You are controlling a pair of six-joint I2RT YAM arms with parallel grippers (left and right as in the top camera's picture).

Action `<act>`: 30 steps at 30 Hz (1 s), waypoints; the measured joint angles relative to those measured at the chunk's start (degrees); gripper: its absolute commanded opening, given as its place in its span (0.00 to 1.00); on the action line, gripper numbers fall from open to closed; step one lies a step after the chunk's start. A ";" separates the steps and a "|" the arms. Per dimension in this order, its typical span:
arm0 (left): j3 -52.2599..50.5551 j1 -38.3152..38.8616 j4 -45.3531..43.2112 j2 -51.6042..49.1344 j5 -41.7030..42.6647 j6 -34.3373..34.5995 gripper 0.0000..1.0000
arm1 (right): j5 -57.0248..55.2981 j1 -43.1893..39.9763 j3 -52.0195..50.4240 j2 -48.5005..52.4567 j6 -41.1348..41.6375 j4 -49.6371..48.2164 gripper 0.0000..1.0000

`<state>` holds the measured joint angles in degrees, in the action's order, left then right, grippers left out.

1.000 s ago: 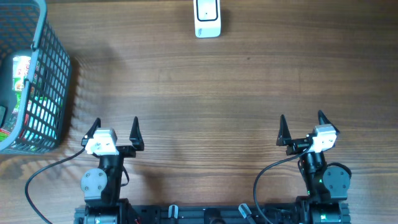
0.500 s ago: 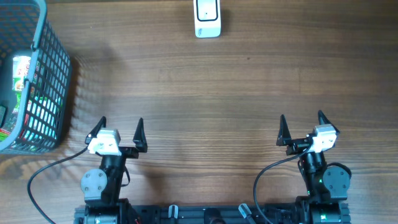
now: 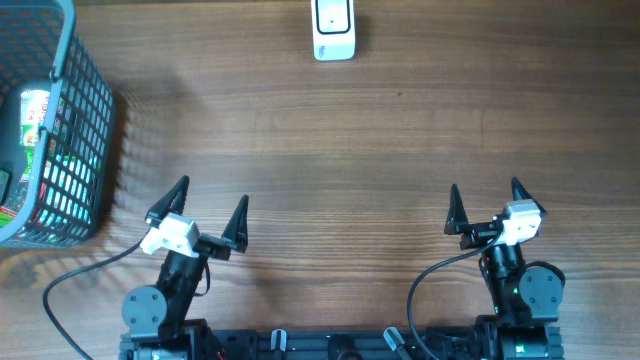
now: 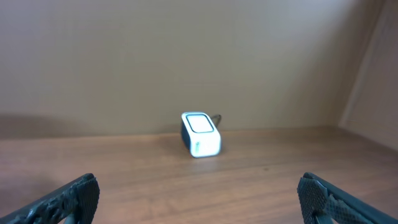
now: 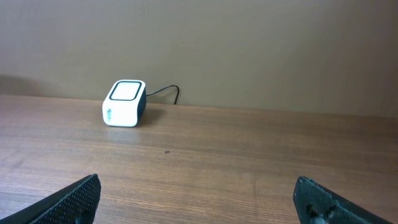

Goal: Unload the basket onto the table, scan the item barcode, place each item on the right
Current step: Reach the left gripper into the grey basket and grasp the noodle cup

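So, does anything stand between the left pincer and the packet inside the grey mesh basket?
Yes: the grey plastic mesh basket's own right wall stands between the open left pincer and the white-and-green packet inside it. Reaching in from above would probably avoid it. Nothing else visible lies between them.

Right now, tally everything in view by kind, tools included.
Scanner: 1
Basket: 1
Packaged items in the basket: at least 2 seen; anything else behind the mesh can't be counted
Tools: 2, left tool and right tool, both open and empty
Total: at least 6 countable
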<state>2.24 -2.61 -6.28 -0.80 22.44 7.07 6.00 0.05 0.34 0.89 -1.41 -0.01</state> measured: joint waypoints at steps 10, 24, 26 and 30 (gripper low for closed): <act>31.17 0.00 23.39 -10.32 1.49 7.30 1.00 | 0.00 0.00 0.00 0.00 0.02 -0.04 1.00; 119.19 -0.02 86.03 -72.43 -7.21 0.72 1.00 | 0.00 0.00 0.00 0.00 0.02 -0.07 1.00; 132.58 -0.31 92.19 -83.08 -9.84 -0.81 1.00 | 0.00 0.00 0.02 0.00 0.00 0.00 1.00; 143.03 -1.11 93.90 -97.77 -13.09 -3.04 1.00 | 0.00 0.00 0.02 0.00 0.00 -0.02 1.00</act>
<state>145.27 -3.73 87.61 -98.56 9.34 4.03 6.00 0.05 0.36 0.89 -1.41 -0.03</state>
